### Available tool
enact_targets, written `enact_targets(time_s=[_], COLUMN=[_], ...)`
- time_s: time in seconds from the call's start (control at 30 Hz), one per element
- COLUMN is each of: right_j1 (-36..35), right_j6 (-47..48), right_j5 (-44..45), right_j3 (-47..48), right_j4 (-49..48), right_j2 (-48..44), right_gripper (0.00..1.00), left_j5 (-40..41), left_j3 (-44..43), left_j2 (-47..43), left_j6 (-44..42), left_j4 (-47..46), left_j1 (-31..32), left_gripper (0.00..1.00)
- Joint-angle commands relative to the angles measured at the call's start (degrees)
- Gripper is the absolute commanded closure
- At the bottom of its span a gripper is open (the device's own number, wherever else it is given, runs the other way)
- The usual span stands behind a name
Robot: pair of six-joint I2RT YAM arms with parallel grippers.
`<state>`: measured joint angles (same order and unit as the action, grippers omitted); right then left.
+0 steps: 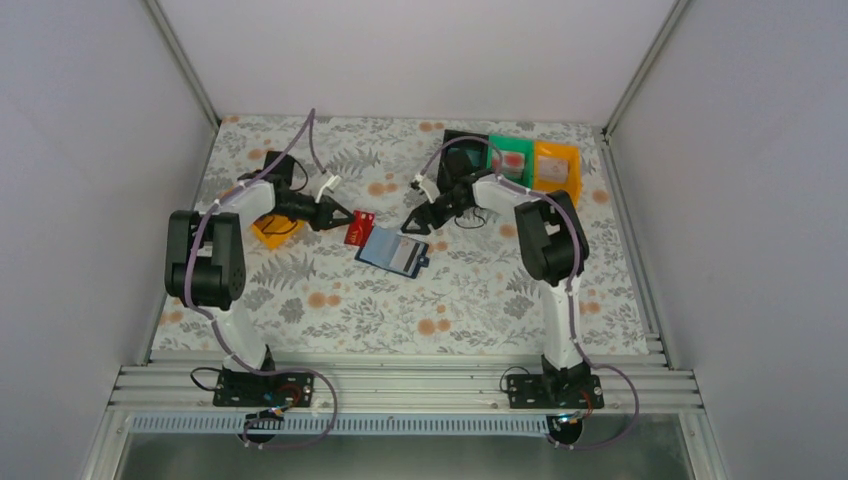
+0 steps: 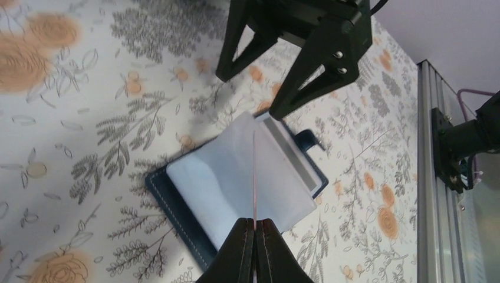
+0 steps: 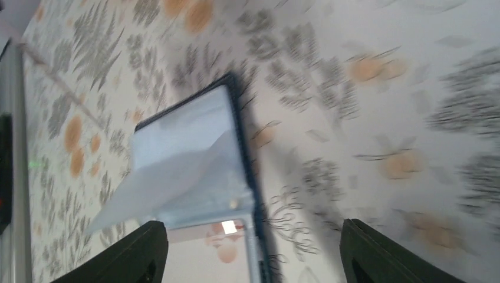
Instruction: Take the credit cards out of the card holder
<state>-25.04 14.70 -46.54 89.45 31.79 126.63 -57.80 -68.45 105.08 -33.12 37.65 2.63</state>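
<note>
The card holder (image 1: 392,250) lies open on the flowered cloth mid-table, navy outside and pale blue inside. My left gripper (image 1: 345,220) is shut on a red credit card (image 1: 358,230), held on edge just left of the holder. In the left wrist view the card (image 2: 255,177) is a thin pink line rising from the shut left gripper (image 2: 255,221) over the holder (image 2: 200,188). My right gripper (image 1: 412,226) hangs open just beyond the holder's far edge, with nothing between its fingers. The blurred right wrist view shows the open right gripper (image 3: 252,227) above the holder (image 3: 188,153).
Black (image 1: 458,150), green (image 1: 511,160) and orange (image 1: 556,166) bins stand in a row at the back right. A small orange object (image 1: 268,234) lies under the left arm. Grey walls close in the table on three sides.
</note>
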Motion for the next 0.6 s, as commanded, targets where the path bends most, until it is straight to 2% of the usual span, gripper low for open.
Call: enact_targets(time_s=[0.0, 0.13, 0.3, 0.43, 0.57], right_j1=[1.24, 0.82, -2.8, -7.21, -7.66], right_j6=[-4.58, -7.13, -11.39, -14.19, -15.99], right_j5=[9.65, 9.52, -5.48, -7.06, -8.24], right_j3=[2.93, 2.67, -1.08, -0.04, 2.87], right_j4=[-3.08, -5.45, -15.19, -19.0, -18.43], right_j2=[-6.94, -13.99, -23.16, -24.82, -22.77], right_gripper=[0.21, 0.17, 0.06, 0.04, 0.07], left_j5=[-4.53, -8.44, -14.88, -18.04, -19.88], left_j3=[-3.63, -9.95, -18.41, -21.13, -21.38], left_j2=[-3.09, -4.94, -7.56, -10.06, -12.88], left_j6=[3.9, 6.39, 10.44, 13.38, 13.79], left_j4=[0.09, 3.58, 6.74, 7.04, 7.28], left_j1=[-0.6, -0.7, -0.7, -0.7, -0.65], left_gripper=[0.98, 0.98, 0.98, 0.98, 0.98])
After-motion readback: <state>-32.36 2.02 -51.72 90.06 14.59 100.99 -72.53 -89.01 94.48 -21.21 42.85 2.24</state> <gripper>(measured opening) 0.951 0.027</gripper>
